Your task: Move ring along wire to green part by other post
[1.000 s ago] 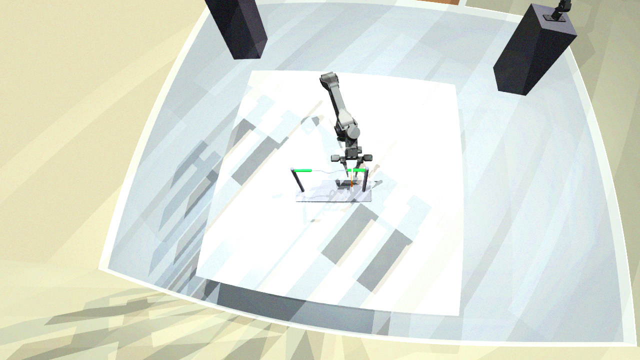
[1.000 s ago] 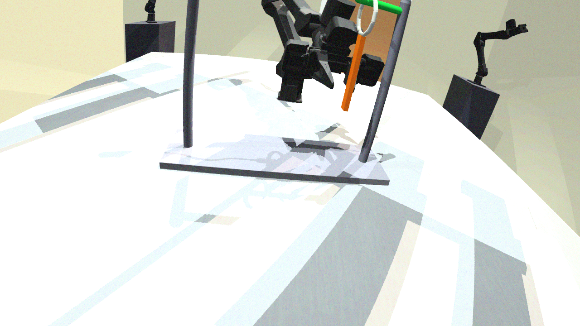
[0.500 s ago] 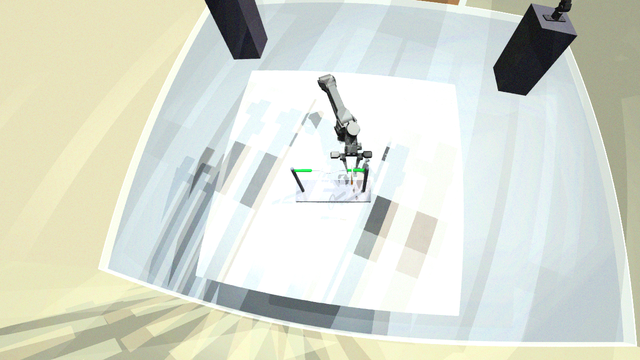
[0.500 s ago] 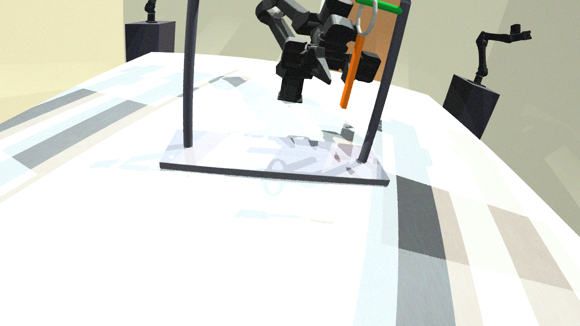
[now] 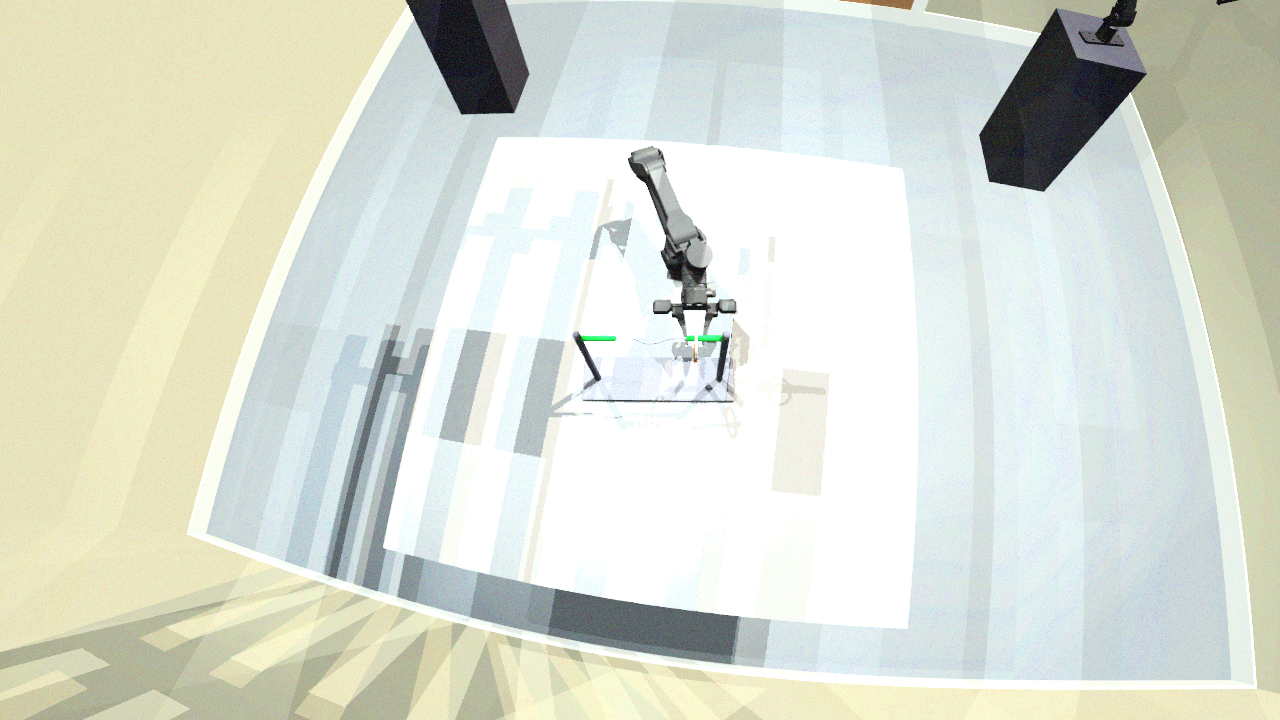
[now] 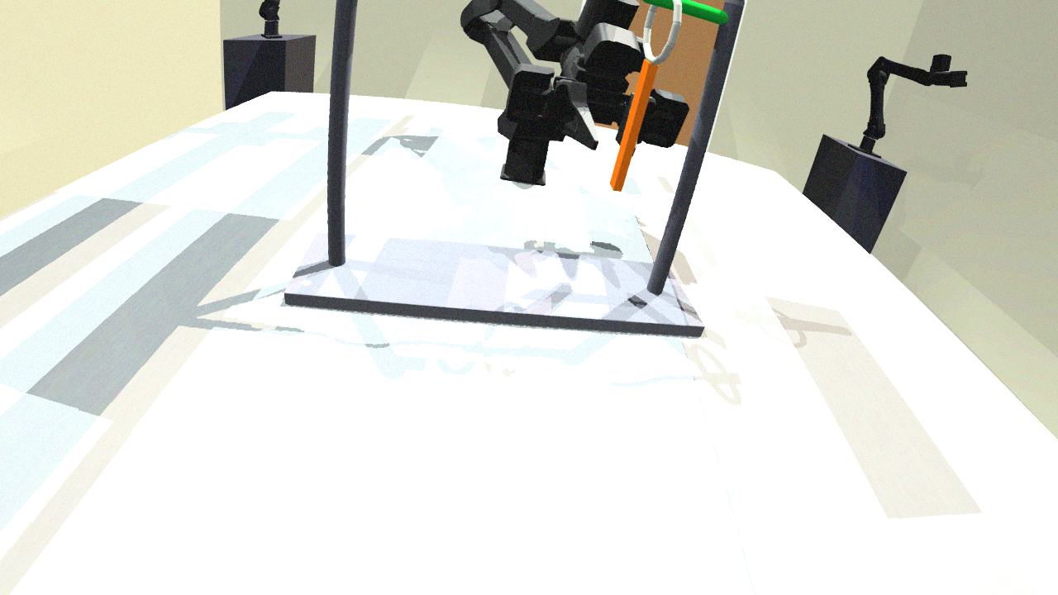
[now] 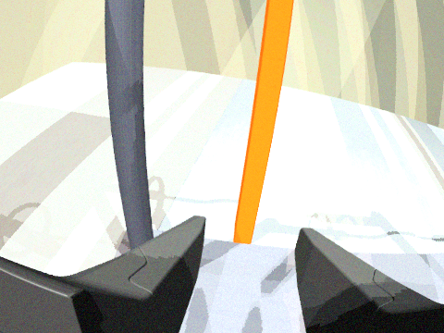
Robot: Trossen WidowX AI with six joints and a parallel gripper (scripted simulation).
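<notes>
The ring [image 6: 674, 40] hangs on the right green part [image 5: 713, 338] [image 6: 702, 10], beside the right post [image 5: 722, 362] [image 6: 691, 155] [image 7: 127, 116]. Its orange handle [image 5: 695, 355] [image 6: 635, 121] [image 7: 265, 129] slants down from it. My gripper [image 5: 695, 333] [image 6: 617, 145] [image 7: 252, 235] is open on the robot's side of the handle. In the wrist view the handle's lower end shows between the fingertips and beyond them, with space on both sides. The left green part [image 5: 597, 338] is at the left post [image 5: 587, 358] [image 6: 338, 133]. The thin grey wire [image 5: 657, 342] joins the green parts.
The posts stand on a flat base plate [image 5: 617, 385] [image 6: 421, 277]. The right post is just beyond the left finger in the wrist view. Dark pedestals [image 5: 1060, 107] [image 6: 850, 184] stand far off, away from the arm. Strong shadows and glare cover the table.
</notes>
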